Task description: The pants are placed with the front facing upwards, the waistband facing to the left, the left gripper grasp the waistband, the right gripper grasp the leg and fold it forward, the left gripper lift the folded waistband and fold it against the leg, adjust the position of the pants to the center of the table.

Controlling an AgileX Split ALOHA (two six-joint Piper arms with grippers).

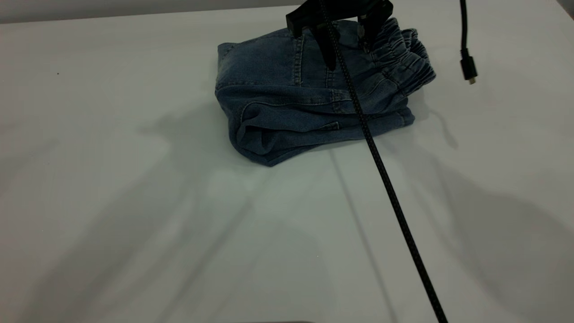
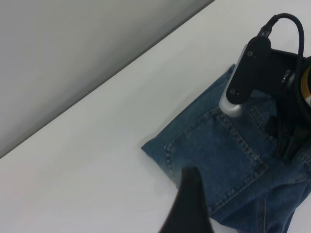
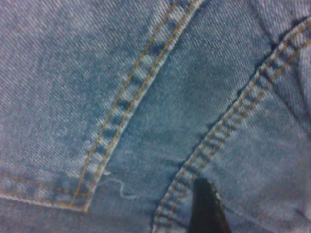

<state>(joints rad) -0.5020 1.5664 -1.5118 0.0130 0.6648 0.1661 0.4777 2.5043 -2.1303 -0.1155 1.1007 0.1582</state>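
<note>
White bench (image 1: 134,202), grey wall behind. Folded pants (image 1: 314,103) toward far edge. Right claw (image 1: 347,38) pressed on denim, fingers apart. Braided cable (image 1: 385,179) crossing in front. Left claw (image 2: 189,204) beside pants, state unclear.

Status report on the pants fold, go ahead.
Right pincer down on the folded pants, prongs apart. Left pincer hovering beside them, state unclear. Pants folded into a bundle toward the table's far side. Braided cable crosses in front.

A gripper (image 1: 347,38) over the pants (image 1: 314,94) is cut off by the exterior view's top edge; it belongs to the right arm. Both wrist views show only one dark fingertip (image 3: 206,208) of their own gripper.
</note>
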